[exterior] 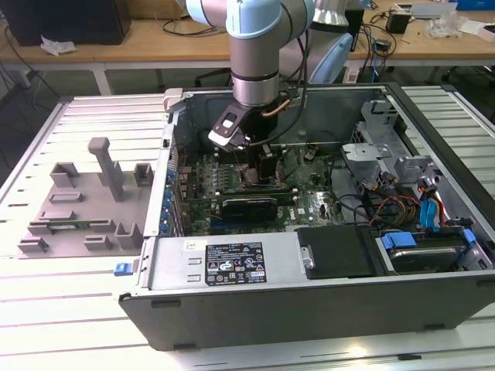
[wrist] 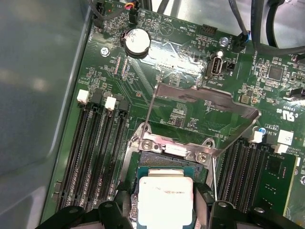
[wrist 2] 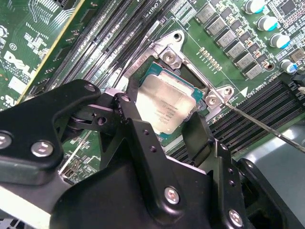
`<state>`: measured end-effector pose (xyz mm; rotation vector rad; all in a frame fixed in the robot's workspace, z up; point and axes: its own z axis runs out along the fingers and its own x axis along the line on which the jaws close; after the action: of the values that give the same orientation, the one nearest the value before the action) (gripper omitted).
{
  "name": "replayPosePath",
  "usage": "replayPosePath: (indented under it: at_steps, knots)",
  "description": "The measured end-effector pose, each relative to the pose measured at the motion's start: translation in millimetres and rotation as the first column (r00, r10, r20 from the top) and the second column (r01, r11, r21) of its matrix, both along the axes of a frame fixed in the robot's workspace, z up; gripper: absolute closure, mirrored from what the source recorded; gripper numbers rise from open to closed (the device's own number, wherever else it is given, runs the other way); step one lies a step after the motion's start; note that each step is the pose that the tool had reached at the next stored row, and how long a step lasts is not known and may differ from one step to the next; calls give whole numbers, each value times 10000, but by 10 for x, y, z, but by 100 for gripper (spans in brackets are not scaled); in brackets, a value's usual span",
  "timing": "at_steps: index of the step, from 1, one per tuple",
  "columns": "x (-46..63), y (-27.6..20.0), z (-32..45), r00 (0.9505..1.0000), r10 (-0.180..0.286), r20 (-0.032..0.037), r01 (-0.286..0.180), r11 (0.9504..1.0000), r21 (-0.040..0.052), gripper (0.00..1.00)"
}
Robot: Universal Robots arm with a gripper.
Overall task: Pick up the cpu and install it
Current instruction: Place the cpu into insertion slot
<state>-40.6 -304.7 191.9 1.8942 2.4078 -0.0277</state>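
The cpu (wrist 2: 167,107) (wrist: 164,198) is a flat square chip with a silvery top. It sits between the two black fingers (wrist 2: 127,112) of my gripper (wrist 2: 164,121) (wrist: 164,205), which is shut on its opposite edges. The chip hangs level, directly over the open socket (wrist: 167,169) on the green motherboard, very close to it; whether it rests in the socket I cannot tell. The socket's metal bracket (wrist: 205,102) stands swung up beyond it, and its thin wire lever (wrist 2: 257,121) is released. In the exterior view the gripper (exterior: 263,162) reaches down inside the open computer case (exterior: 309,301).
Memory slots (wrist: 95,152) run along both sides of the socket. An expansion card (exterior: 247,207) lies near the gripper. Drive bays and coloured cables (exterior: 418,209) crowd the case at the exterior view's right. A grey plastic tray (exterior: 85,209) with upright blocks lies outside, at the left.
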Motion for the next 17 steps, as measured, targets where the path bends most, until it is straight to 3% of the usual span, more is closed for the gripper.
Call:
replayPosePath:
  at_steps: [17]
  knots:
    - [0, 0, 29, 10000, -1, 1, 1, 10000, 1, 41]
